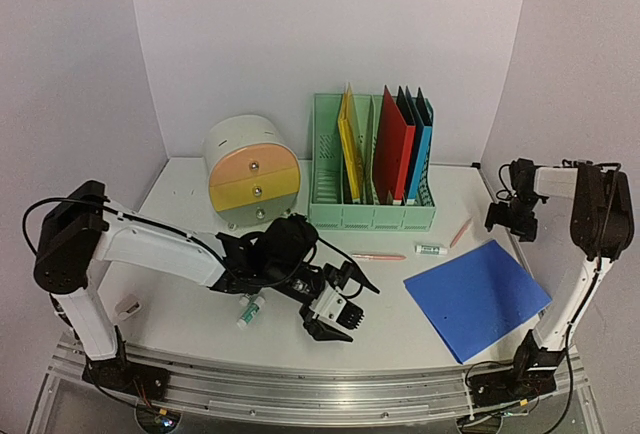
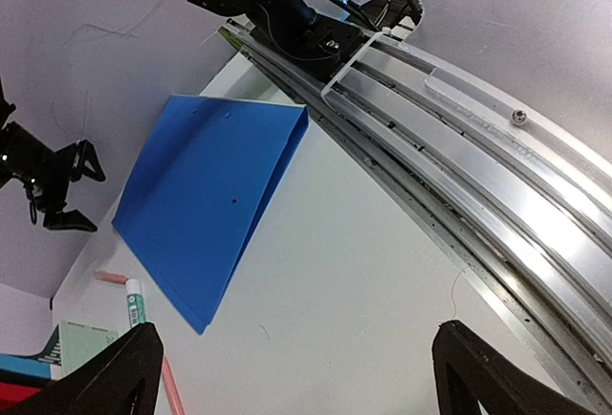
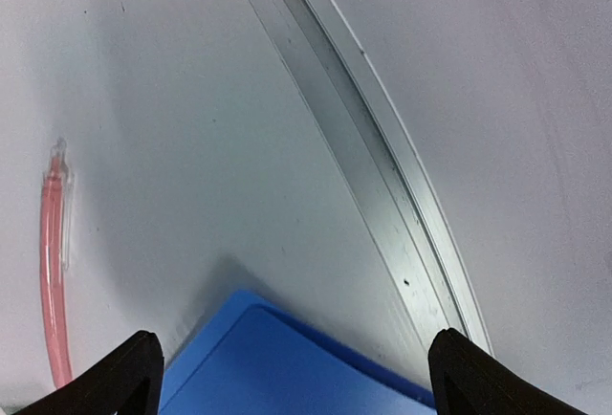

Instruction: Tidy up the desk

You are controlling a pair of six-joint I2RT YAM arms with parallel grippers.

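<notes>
The white desk (image 1: 180,329) fills the floor between the lilac walls, with a metal rail along its near edge. The green file rack (image 1: 372,216) stands at the back of it with yellow, red and blue folders upright in its slots. Far left of the rack, near the front edge, there's a small white thing (image 1: 128,306) I can't make out. Just left of the rack sits the round drawer unit (image 1: 253,172). In front of the rack and a bit left, a white-and-green tube (image 1: 250,310) lies under the left arm, and the left gripper (image 1: 343,306) hangs beside it, fingers spread wide with nothing between them. Straight in front of the rack there's a pink pen (image 1: 378,256), then a small white tube (image 1: 430,249), then a second pen (image 1: 460,232) off the right corner. The blue folder (image 1: 478,297) lies flat front-right of the rack. The right gripper (image 1: 503,219) hovers past the rack's right side, near the wall. Its fingers are wide apart too, and empty.
</notes>
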